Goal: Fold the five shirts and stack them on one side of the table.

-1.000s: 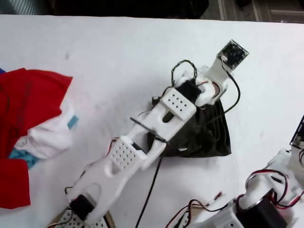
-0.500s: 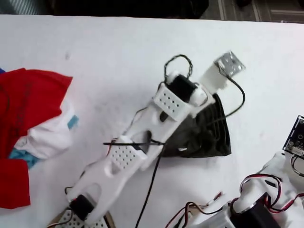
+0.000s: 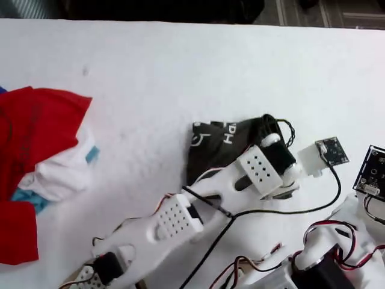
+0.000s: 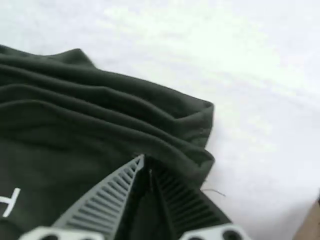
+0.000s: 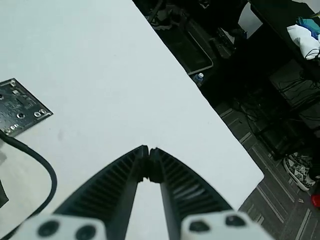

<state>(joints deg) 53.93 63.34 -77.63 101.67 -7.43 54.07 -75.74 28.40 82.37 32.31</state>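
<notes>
- Closed on nothing over the black shirt (image 4: 75,125), the left gripper (image 4: 145,164) has its jaws pinched together near the cloth's edge.
- The black shirt lies folded on the table (image 3: 150,72), right of centre in the high view, white print up, partly under the left arm (image 3: 180,217).
- The right gripper (image 5: 149,154) is closed on nothing, above bare table near its edge.
- A red shirt (image 3: 36,132) and a white shirt (image 3: 60,174) are heaped at the high view's left edge, well apart from the black shirt.

White table (image 3: 150,72) — dark floor (image 5: 280,147) beyond edge, tangled cables (image 5: 300,87), sneaker (image 5: 300,172).
</notes>
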